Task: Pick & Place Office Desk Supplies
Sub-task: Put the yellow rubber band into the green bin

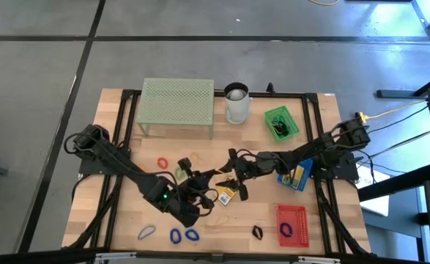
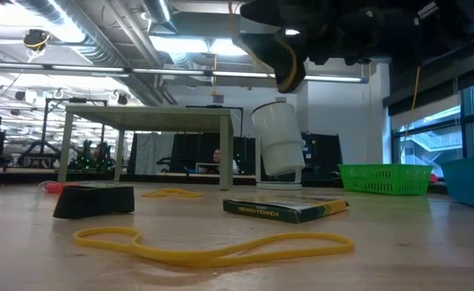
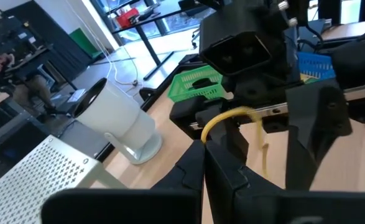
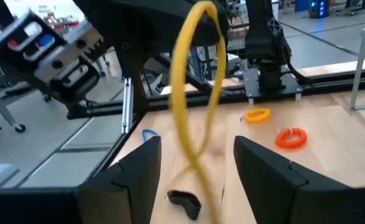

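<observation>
A yellow rubber band (image 4: 194, 93) hangs as a loop above the middle of the table, with my left gripper (image 3: 204, 146) shut on it. My right gripper (image 4: 198, 168) faces it from the table's right, open, with one finger on each side of the hanging loop and not touching it. In the high view the two grippers meet at mid-table, left (image 1: 216, 177) and right (image 1: 235, 174). On the wood below lie another yellow band (image 2: 212, 246), a yellow card pack (image 2: 285, 208) and a black binder clip (image 2: 95, 200). My left gripper pinches the yellow band at the top of its loop (image 3: 214, 124) between its two shut fingers. The fingers reach nearly level from the table's left. The band arches out past the fingertips and hangs slack below them (image 3: 263, 152), clear of the table.
A pale green mesh stand (image 1: 176, 103) and a white cup (image 1: 236, 103) stand at the back. A green basket (image 1: 280, 123), a blue bin (image 1: 295, 176) and a red basket (image 1: 291, 224) are on the right. Blue bands lie near the front left, and a red band farther back.
</observation>
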You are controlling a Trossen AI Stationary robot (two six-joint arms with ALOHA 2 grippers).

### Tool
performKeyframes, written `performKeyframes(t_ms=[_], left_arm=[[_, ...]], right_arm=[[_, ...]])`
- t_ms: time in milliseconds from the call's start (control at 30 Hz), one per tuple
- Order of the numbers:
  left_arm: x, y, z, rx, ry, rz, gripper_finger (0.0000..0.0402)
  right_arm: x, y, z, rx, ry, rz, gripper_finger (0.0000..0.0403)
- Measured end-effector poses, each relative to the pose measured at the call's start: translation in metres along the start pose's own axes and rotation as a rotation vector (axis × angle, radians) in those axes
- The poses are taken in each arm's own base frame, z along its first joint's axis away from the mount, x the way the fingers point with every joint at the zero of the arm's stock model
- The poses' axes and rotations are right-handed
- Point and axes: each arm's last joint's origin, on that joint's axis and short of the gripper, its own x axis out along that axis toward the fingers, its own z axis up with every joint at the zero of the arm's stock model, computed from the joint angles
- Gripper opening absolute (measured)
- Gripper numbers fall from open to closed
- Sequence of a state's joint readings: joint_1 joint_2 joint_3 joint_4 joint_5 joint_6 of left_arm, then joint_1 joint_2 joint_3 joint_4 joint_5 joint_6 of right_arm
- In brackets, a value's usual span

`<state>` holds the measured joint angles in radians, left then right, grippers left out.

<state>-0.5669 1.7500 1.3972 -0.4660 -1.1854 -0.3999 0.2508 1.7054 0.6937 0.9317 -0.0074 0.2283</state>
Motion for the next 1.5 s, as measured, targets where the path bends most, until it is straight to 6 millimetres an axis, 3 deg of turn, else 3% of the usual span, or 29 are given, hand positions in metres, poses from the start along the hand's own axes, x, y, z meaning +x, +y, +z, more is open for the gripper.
performKeyframes(t_ms=[567, 733, 1000, 1333, 1500], left_arm=[[0.0043, 0.0017, 0.0011, -0.016, 0.002, 0.009, 0.0002], [0.0043, 0.0017, 0.001, -0.016, 0.003, 0.009, 0.0002], [0.0043, 0.0019, 0.0006, -0.009, 0.006, 0.008, 0.0002], [0.0041, -0.0002, -0.0004, -0.017, 0.036, -0.063, 0.0003], [0.0033, -0.0007, -0.0006, -0.025, 0.037, -0.068, 0.0022]], right_arm=[[0.0002, 0.0054, 0.0001, 0.025, -0.046, -0.095, 0.0196], [0.0002, 0.0059, 0.0001, 0.027, -0.046, -0.095, 0.0146], [0.0002, 0.0057, -0.0008, 0.028, -0.037, -0.097, 0.0013], [0.0002, 0.0056, -0.0011, 0.054, -0.036, -0.097, 0.0004], [0.0002, 0.0042, -0.001, 0.054, -0.043, -0.137, 0.0002]])
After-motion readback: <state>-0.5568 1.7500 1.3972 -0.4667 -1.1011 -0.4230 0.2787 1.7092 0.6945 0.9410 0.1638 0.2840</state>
